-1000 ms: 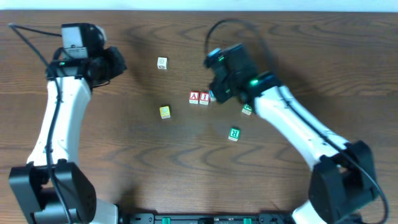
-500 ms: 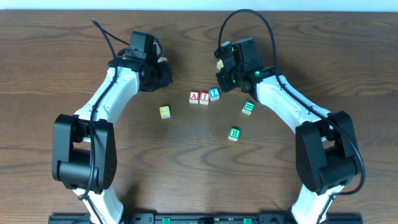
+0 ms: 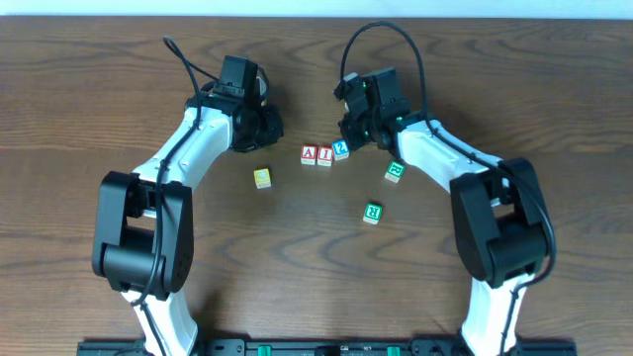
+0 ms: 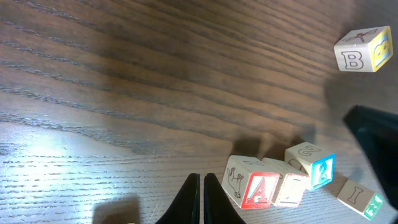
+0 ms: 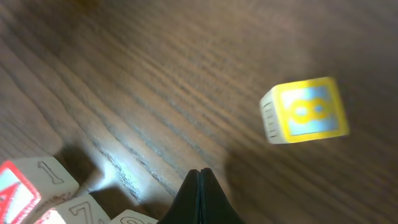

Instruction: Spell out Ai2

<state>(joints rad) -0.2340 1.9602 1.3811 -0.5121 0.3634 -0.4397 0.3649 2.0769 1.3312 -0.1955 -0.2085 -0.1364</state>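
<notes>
Roughly level, Ai2 (image 3: 323, 154) runs left-right (2 (image 3: 341, 148) skewed).

The A cube (image 3: 309, 154), the I cube (image 3: 324, 155) and the 2 cube (image 3: 341, 149) lay in a row, left to right, mid-table on the dark wooden table (image 3: 119, 59). A and I touched; the 2 sat turned, just beside the I. The right gripper (image 3: 346, 129) hung just beyond the 2, and the left gripper (image 3: 269, 127) was far-left of the row. A yellow cube (image 3: 262, 178) lay nearer, to the left. Two green-lettered cubes (image 3: 395, 171) (image 3: 372, 212) lay to the right.
</notes>
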